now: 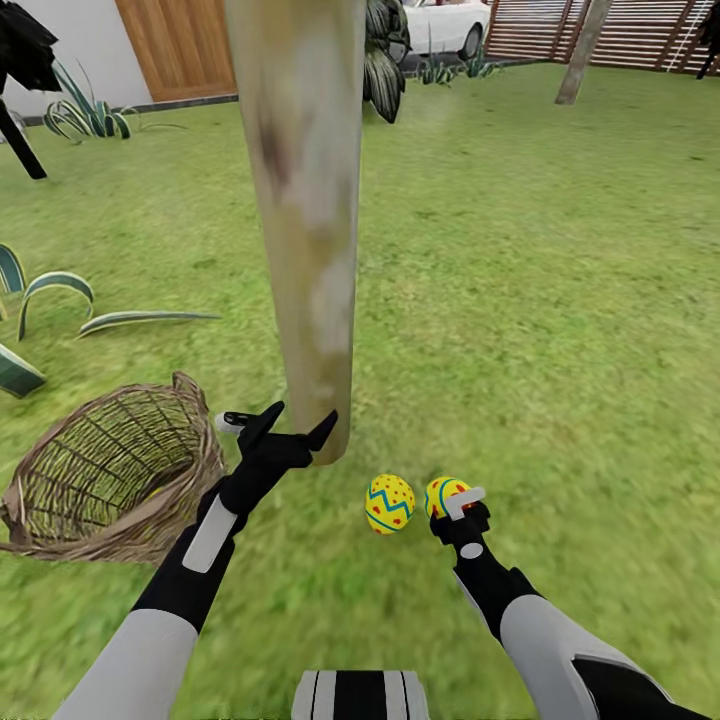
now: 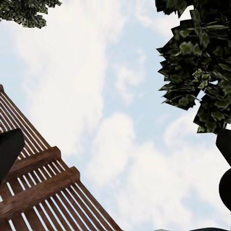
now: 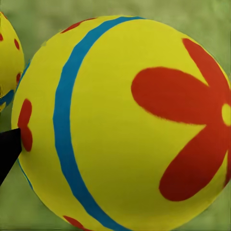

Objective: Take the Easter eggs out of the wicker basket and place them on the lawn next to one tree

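both arms reach forward, left jaws [image 1: 296,421] spread by the tree [image 1: 300,200], right jaws [image 1: 463,503] pinching the flower egg [image 3: 125,125].

Slatted fence [image 1: 640,35], garage door [image 1: 180,45] (wooden)

On the lawn [image 1: 560,300], the tree [image 1: 300,200] stands straight ahead of me. The wicker basket [image 1: 110,480] lies tipped to its left. Two Easter eggs [image 1: 389,503] sit side by side right of the trunk's base, my right gripper [image 1: 462,508] at the righthand one.
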